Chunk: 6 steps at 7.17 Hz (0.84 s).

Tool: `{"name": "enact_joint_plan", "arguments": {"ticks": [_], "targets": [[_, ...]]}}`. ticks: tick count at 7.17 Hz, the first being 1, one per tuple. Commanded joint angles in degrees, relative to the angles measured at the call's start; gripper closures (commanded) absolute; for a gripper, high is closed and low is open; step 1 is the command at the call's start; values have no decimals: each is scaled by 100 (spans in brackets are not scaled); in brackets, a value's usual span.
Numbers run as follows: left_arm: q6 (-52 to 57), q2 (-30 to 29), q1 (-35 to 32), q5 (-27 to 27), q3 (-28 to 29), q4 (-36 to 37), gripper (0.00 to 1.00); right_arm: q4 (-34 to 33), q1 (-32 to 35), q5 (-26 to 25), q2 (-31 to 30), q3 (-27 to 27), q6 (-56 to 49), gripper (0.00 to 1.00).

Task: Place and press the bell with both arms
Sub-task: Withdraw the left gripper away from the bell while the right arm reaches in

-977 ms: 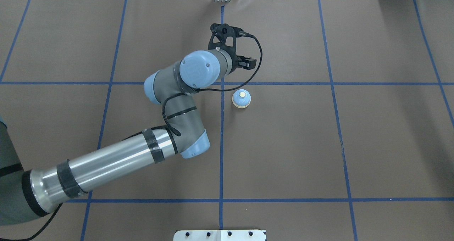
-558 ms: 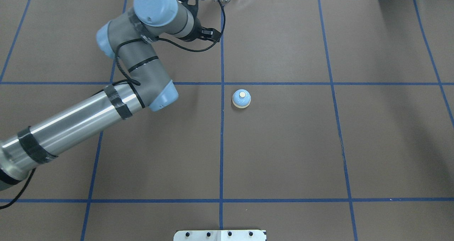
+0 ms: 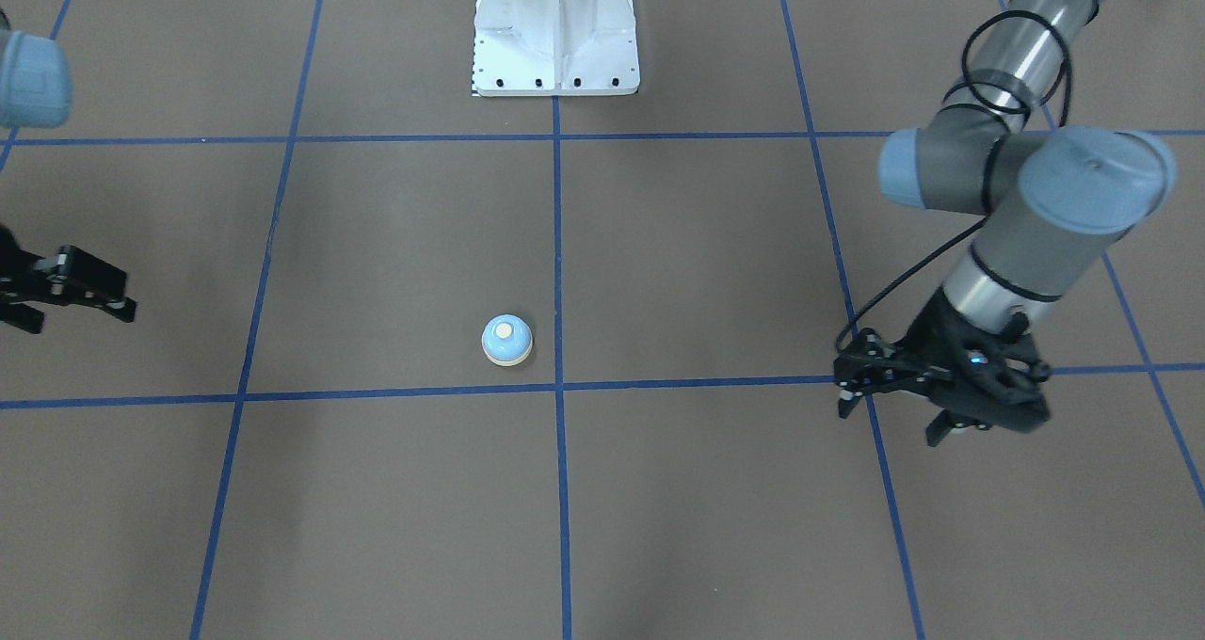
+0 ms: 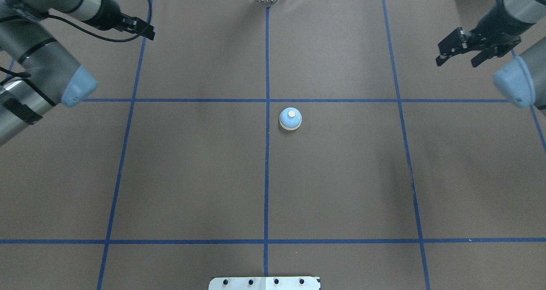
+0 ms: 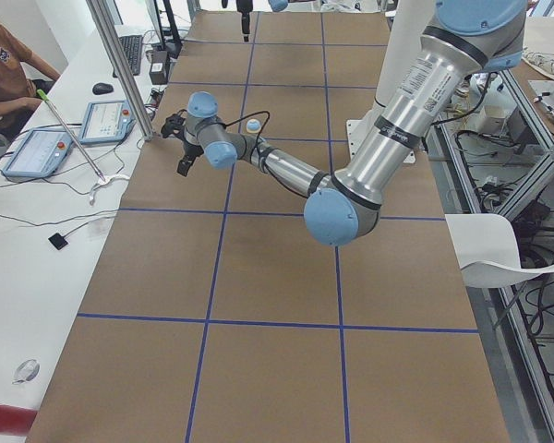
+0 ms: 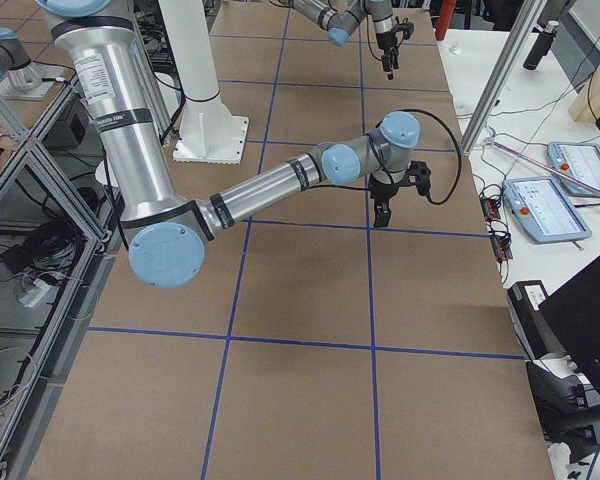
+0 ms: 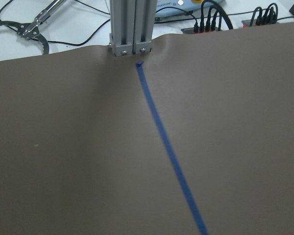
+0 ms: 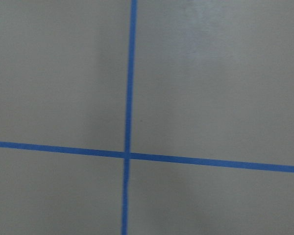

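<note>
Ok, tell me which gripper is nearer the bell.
Left, but only narrowly, as I judge it. The left gripper hangs to the bell's left, a little farther from the robot; the right gripper hangs wider out to its right.

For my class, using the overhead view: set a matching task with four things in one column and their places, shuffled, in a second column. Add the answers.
Column 1
1. bell
2. left tool
3. right tool
4. white pedestal base

Column 2
A. top right of the view, open over the brown mat
B. bottom edge of the view, at the middle line
C. near the centre, just right of the middle blue line
D. top left of the view, by a blue line

Pairs: 1-C, 2-D, 3-A, 4-B
</note>
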Motion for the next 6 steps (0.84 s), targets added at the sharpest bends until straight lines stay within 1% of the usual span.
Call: {"name": "enact_joint_plan", "arguments": {"ticks": [1, 2, 3, 4, 5, 6], "targets": [[898, 428, -431, -328, -113, 443, 0, 35, -706, -114, 393, 35, 509, 0], [918, 621, -475, -337, -166, 436, 0, 113, -1057, -532, 568, 26, 892, 0], [927, 945, -519, -337, -410, 444, 0, 297, -1592, -1215, 805, -35, 1566, 0], [936, 1235, -581, -337, -621, 436, 0, 594, -1936, -1579, 929, -113, 2190, 1], [1215, 1464, -590, -337, -754, 436, 0, 649, -2114, -1617, 1374, -549, 2597, 1], [1365, 1545, -590, -328, -772, 436, 0, 641, -2272, -1731, 1901, -1067, 2870, 1]]}}
